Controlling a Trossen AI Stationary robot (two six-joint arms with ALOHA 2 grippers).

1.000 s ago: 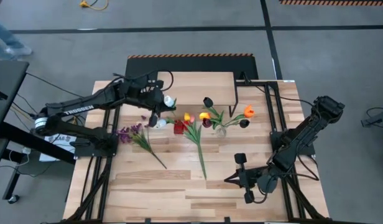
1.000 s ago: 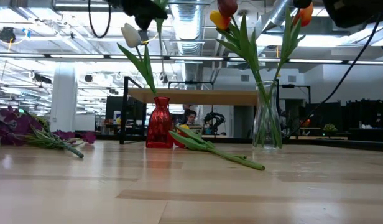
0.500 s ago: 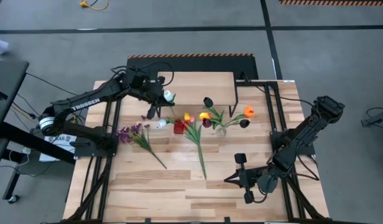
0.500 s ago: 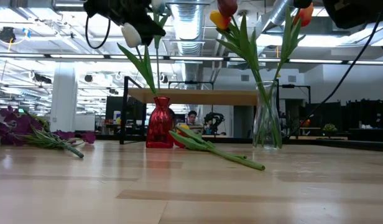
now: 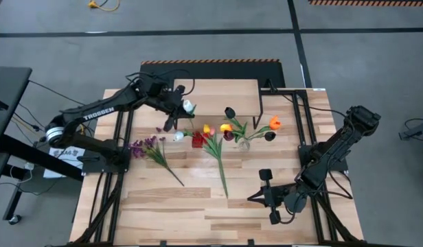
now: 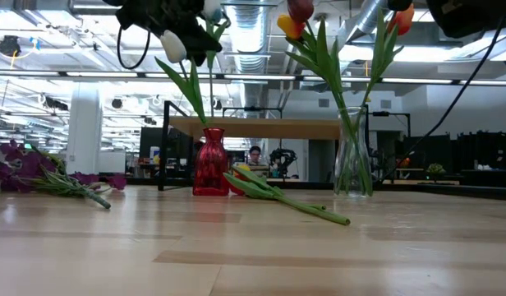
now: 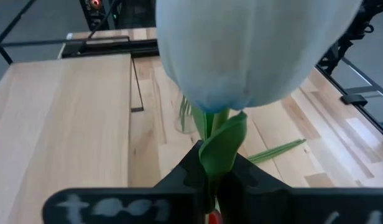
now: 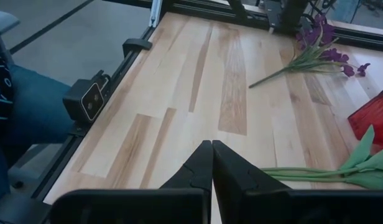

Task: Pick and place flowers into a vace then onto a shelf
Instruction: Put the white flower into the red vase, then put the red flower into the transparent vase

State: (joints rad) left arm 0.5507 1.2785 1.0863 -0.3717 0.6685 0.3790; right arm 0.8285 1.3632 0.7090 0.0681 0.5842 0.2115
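On the plank tabletop [image 5: 198, 206], the left gripper [image 5: 178, 110] pinches a white tulip's [image 5: 187, 106] stem (upright), the red vase [image 5: 197, 140] just toward five o'clock; the right gripper [image 5: 268, 186], pressed together, waits well apart.

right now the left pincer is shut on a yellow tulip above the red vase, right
Not quite: the tulip is white, not yellow. The left wrist view shows the left pincer shut on the white tulip by its stem, and the low view places it above the red vase.
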